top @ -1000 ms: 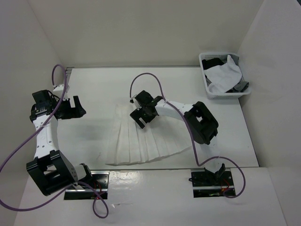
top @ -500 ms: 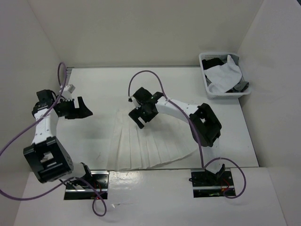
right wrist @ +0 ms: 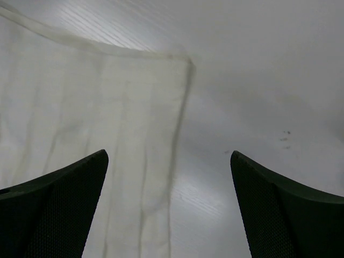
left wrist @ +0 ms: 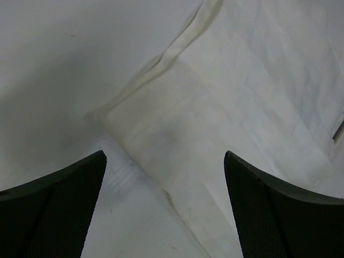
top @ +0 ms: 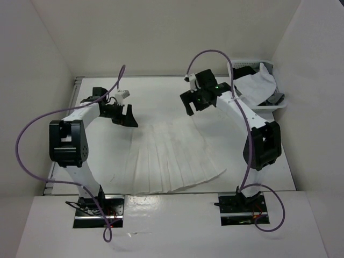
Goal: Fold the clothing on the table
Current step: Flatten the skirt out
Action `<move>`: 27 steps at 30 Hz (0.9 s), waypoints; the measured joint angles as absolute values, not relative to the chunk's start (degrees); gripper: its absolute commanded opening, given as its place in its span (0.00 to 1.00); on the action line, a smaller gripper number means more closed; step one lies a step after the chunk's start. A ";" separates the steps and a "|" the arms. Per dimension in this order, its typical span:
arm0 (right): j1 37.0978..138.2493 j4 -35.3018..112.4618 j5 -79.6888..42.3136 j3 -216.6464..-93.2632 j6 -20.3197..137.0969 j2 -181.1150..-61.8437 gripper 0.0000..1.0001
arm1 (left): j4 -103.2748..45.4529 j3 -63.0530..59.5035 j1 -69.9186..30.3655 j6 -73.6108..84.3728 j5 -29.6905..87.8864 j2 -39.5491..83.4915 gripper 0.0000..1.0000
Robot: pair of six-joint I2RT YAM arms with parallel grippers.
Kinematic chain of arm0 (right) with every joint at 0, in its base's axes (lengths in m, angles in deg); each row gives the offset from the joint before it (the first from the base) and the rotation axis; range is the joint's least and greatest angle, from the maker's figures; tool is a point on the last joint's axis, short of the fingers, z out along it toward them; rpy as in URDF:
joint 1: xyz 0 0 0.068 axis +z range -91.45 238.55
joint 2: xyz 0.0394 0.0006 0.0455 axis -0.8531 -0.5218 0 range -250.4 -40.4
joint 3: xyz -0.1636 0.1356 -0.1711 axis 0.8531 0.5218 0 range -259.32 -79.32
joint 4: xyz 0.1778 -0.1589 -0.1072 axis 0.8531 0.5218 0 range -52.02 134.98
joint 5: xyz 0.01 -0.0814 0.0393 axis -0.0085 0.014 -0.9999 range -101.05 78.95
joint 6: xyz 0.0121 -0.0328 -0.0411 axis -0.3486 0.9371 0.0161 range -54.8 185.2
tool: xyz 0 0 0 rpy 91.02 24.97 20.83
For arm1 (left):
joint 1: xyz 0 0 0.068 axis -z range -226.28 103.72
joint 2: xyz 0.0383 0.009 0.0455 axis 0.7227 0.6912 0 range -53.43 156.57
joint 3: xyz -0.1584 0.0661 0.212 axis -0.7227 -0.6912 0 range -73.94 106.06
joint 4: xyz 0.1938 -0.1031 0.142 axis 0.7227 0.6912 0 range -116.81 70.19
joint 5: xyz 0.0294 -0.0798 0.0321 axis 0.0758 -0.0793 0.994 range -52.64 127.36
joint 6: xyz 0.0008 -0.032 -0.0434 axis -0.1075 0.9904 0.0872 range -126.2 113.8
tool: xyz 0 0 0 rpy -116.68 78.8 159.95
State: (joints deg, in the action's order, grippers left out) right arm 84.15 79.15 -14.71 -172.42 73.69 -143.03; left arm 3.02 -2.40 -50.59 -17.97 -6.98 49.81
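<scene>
My left tool (top: pixel 124 114) and right tool (top: pixel 196 105), both spread apart, hang one at each narrow far corner of the white pleated thin-fabric skirt (top: pixel 166 156).

The white table (top: pixel 156 94) bears the pleated clothing (top: pixel 169 158) and a basket (top: pixel 263 107).

I am working in a robotics lab cell, not a home. Plain white panel walls (top: pixel 161 37) box in a matte white rectangular surface (top: pixel 161 94). A white-and-black jointed left arm (top: pixel 86 110) and a matching right arm (top: pixel 239 110) stand on black metal base plates (top: pixel 83 219) at its near edge, trailing loose purple cables (top: pixel 209 52). A small white slotted plastic basket (top: pixel 269 108) of cloth sits far right.
</scene>
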 measured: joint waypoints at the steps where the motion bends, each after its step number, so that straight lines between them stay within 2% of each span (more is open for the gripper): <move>1: 82.25 79.22 -14.53 -170.98 73.98 -143.03 0.98 | 2.51 -0.95 -49.39 -17.79 -6.61 51.73 0.93; 4: 78.14 79.76 -14.90 -166.93 74.96 -142.98 0.98 | 1.05 4.18 -48.23 -17.27 -5.67 58.61 0.88; 8: 75.15 80.00 -16.72 -164.66 75.86 -141.96 0.98 | 0.11 6.72 -48.84 -16.26 -4.46 64.21 0.86; 15: 73.25 79.72 -17.99 -163.26 76.73 -137.35 0.98 | 0.04 7.55 -49.24 -16.55 -3.66 65.30 0.65; 19: 72.92 79.63 -18.18 -163.26 76.89 -137.30 0.98 | 1.05 7.55 -49.24 -16.92 -4.16 65.70 0.58; 27: 72.74 79.55 -18.47 -163.26 76.86 -137.32 0.98 | 1.64 4.86 -49.24 -16.77 -8.49 65.65 0.55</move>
